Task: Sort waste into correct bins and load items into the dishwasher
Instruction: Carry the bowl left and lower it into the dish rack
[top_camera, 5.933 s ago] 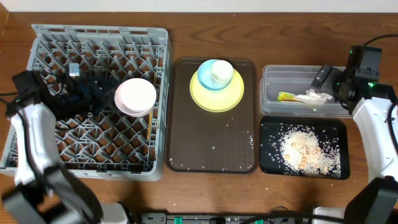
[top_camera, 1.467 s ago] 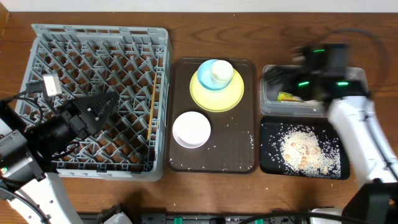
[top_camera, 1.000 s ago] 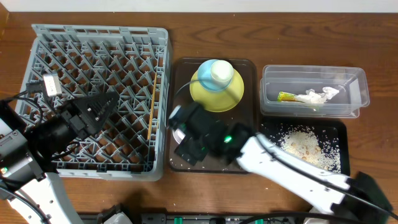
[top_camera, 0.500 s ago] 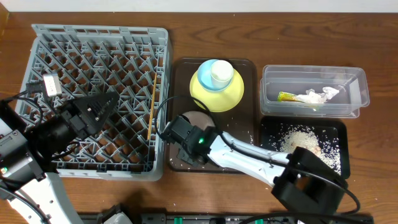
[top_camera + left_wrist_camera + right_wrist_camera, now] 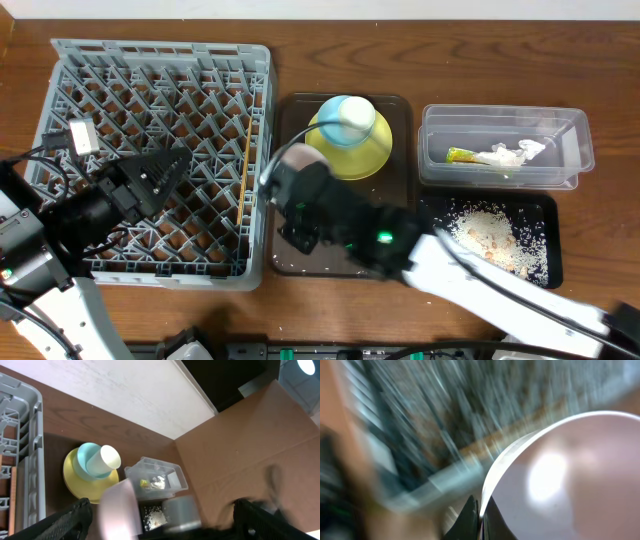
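A brown wooden table (image 5: 450, 60) holds everything. A moment ago the bowl (image 5: 297, 158) sat low on the brown tray (image 5: 397, 180). Now it is lifted, left of the middle, between the dish rack's (image 5: 70, 60) right wall and the plate (image 5: 375, 150). The right gripper (image 5: 481, 519) is closed tight, pinching the bowl's rim. The left gripper (image 5: 165, 170) hangs wide open over the rack, holding nothing. A cup (image 5: 345, 120) sits on the plate. The clear tub (image 5: 575, 150) at upper right holds a wrapper (image 5: 460, 155) and tissue (image 5: 510, 153). The black tray (image 5: 430, 205) below it holds crumbs (image 5: 490, 240). Chopsticks (image 5: 245, 165) lie along the rack's right edge.
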`<control>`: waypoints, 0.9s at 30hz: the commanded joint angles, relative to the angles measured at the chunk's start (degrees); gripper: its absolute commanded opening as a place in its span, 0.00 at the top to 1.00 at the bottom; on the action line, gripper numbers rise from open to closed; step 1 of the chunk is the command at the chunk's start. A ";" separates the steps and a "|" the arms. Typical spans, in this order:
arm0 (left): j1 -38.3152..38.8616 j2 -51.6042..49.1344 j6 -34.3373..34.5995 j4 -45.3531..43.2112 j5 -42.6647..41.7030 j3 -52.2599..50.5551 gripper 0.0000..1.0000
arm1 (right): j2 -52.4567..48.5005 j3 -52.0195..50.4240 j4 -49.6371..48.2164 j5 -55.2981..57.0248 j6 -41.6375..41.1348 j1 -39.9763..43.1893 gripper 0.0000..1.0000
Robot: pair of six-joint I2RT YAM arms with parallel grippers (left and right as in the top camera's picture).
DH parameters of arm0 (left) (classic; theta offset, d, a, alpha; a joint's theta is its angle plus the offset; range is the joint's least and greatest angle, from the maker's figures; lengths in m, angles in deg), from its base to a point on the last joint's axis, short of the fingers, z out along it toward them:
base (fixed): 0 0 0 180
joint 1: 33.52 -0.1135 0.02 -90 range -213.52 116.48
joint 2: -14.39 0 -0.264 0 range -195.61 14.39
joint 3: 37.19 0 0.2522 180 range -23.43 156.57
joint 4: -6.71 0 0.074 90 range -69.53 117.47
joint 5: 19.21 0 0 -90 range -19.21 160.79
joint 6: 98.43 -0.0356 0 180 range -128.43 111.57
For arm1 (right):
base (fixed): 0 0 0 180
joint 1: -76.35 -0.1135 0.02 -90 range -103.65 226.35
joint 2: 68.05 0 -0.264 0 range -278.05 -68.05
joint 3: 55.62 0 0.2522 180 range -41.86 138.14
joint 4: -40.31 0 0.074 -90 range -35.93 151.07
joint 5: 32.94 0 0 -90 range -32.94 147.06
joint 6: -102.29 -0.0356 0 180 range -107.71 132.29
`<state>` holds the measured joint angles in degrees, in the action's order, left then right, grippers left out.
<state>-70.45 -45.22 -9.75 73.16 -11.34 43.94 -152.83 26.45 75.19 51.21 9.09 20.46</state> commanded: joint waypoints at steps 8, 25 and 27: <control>-0.17 0.04 -0.37 0.17 -0.28 0.35 0.09 | -10.71 -0.46 -35.19 -48.35 -28.13 5.68 0.99; -0.17 0.04 -0.37 0.17 -0.28 0.35 0.09 | -40.98 -0.44 -101.42 -46.84 -74.34 1.20 0.99; -0.17 0.04 -0.37 0.17 -0.28 0.35 0.09 | -41.88 -0.44 -101.31 -45.79 -74.18 0.13 0.99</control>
<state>-70.45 -45.25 -9.77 73.18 -11.32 43.94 -192.96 25.65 -26.00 2.88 -60.94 22.60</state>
